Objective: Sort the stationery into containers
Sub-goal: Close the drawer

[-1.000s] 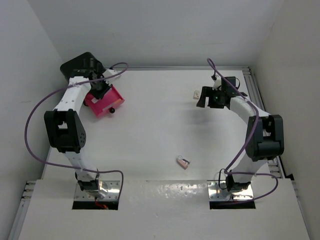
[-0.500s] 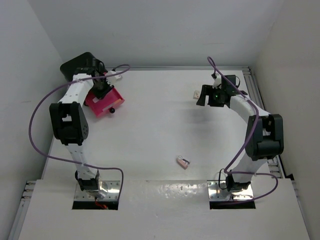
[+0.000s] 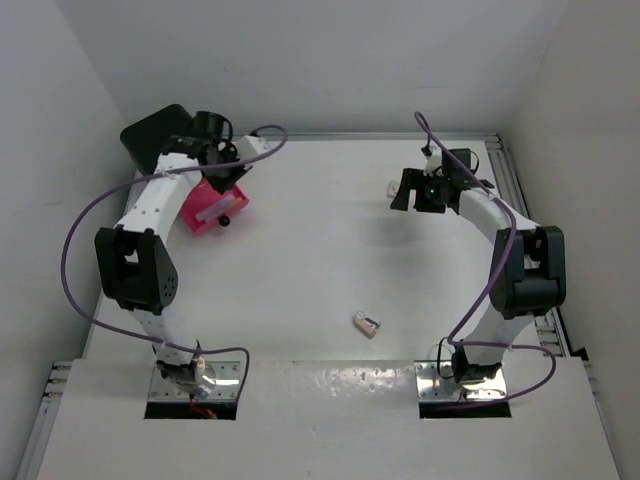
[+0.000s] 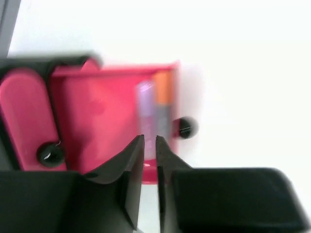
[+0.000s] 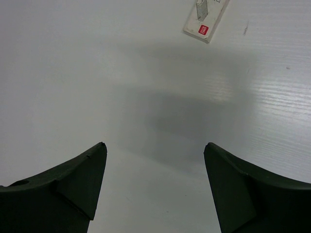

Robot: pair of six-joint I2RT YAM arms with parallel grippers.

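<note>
1. Lilac marker (image 4: 145, 104) and orange marker (image 4: 164, 94) lie in the open pink drawer (image 4: 97, 114).
2. My left end effector (image 4: 149, 145) is almost together and empty.
3. My right end effector (image 5: 155, 145) stands wide apart over the desk (image 5: 73, 73).

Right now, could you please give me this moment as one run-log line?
left gripper: narrowly open, empty, above open pink drawer holding lilac marker, orange marker | right gripper: open, near white block | pinkish block: loose

Glossy pink plastic drawer (image 4: 97, 111), shiny black knob (image 4: 184, 127), smooth matt white table (image 5: 73, 58), matt black right hand (image 5: 155, 145)
</note>
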